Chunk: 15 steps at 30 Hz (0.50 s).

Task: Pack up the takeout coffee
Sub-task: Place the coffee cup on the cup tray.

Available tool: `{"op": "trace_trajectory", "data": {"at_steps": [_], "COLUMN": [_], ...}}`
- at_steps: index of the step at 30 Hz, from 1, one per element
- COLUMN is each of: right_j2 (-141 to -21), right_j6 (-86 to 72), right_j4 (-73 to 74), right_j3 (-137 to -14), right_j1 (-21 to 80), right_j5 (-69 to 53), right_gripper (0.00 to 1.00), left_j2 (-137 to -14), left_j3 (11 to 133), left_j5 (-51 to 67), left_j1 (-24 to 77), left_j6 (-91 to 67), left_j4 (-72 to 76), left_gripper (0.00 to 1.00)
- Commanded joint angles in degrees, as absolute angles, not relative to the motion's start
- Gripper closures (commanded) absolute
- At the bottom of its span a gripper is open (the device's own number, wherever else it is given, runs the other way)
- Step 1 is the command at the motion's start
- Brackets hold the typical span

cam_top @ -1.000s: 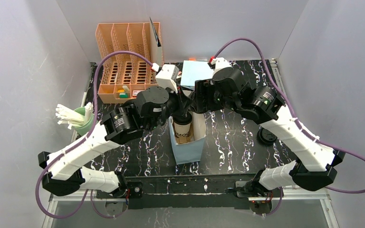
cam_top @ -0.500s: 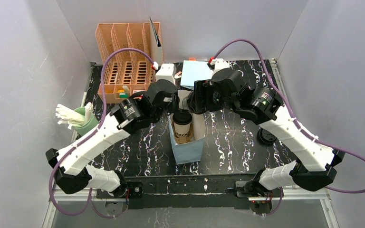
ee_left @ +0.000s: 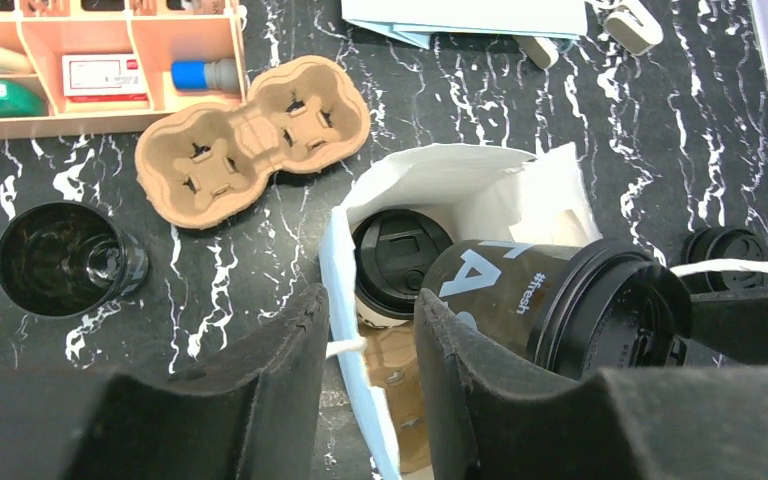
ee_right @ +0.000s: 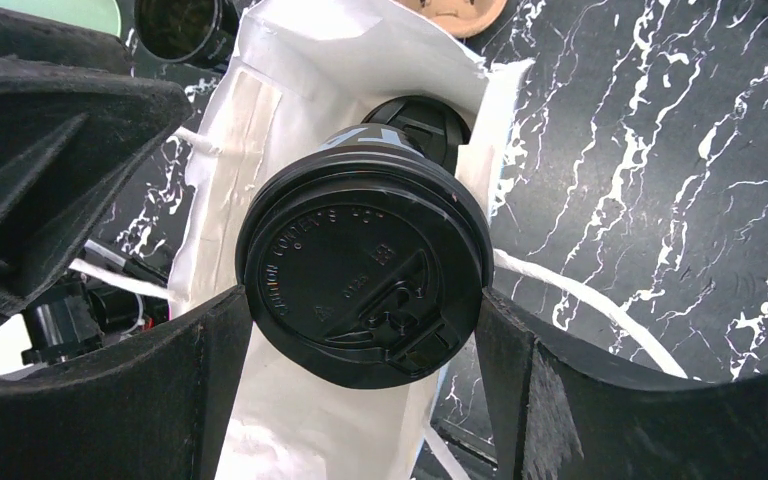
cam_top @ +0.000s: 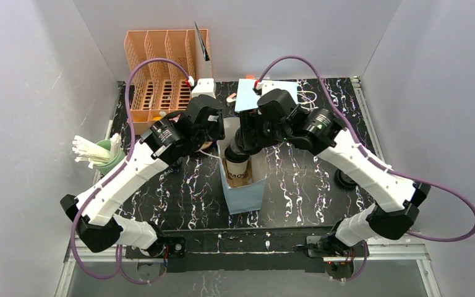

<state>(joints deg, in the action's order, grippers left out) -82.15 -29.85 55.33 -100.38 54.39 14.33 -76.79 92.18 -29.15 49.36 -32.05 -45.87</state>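
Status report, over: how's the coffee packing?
Left gripper open, astride bag wall. Right gripper clamps tilted cup at bag mouth. First cup already inside, crowding it.

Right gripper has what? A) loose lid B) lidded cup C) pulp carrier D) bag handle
B: a lidded cup is clamped in the right gripper, at the mouth of the bag.
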Motion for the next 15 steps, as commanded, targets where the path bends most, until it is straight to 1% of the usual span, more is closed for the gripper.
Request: {"op": "trace_trajectory", "data": {"at_steps": [1,4,10,15], "right_j2": [-83.3,-83.3,-83.1,-83.4], "right_j6": [-29.6,-29.6,-29.4,-29.4], "right_j4": [55.7,55.6,55.8,56.2], "right_j3": [-103.4,-103.3,-103.3,-103.7], "right_j1": [54.5,54.5,54.5,54.5], "right_j5": [12.4,12.3,12.6,12.3], "right_gripper": [0.57,0.56,0.56,0.56], "left_j2": [-76.4,-77.9,-80.6,-80.8], "left_j3": [90.8,90.2,90.1,87.1], "left_j5": [-29.0,-26.3,-22.7,-20.8], "left_j1": [46.9,45.7,44.5,42.8], "left_j6": [-31.6,-31.3,-31.1,-31.3], "left_j4": [-48.1,-48.8,-50.7,-48.7], "left_gripper": [0.62,0.59,0.61,0.61]}}
